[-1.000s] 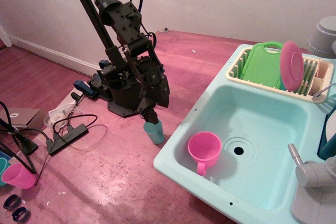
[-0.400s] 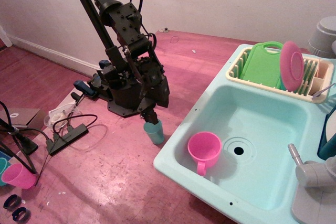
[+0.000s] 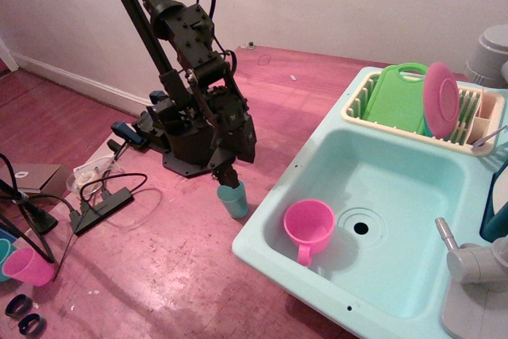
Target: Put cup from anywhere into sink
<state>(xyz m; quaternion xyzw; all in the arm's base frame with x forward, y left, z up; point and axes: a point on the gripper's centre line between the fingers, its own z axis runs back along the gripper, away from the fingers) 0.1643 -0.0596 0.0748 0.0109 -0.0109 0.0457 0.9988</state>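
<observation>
The small teal-blue cup (image 3: 235, 200) stands upright on the pink floor just left of the sink. The black gripper (image 3: 228, 177) hangs right over it, its fingertips at the cup's rim; I cannot tell whether they are closed on the rim. The mint-turquoise sink (image 3: 397, 220) lies at the right, with a round drain hole (image 3: 361, 228) and a grey faucet (image 3: 468, 260) at its right edge. A pink handled mug (image 3: 309, 229) stands inside the basin near its left wall.
A cream dish rack (image 3: 476, 129) with a green board and pink plate sits behind the sink. The arm's black base (image 3: 186, 152) is left of the cup. A power strip with cables (image 3: 101, 202) and a pink handleless cup (image 3: 30, 266) lie at the left.
</observation>
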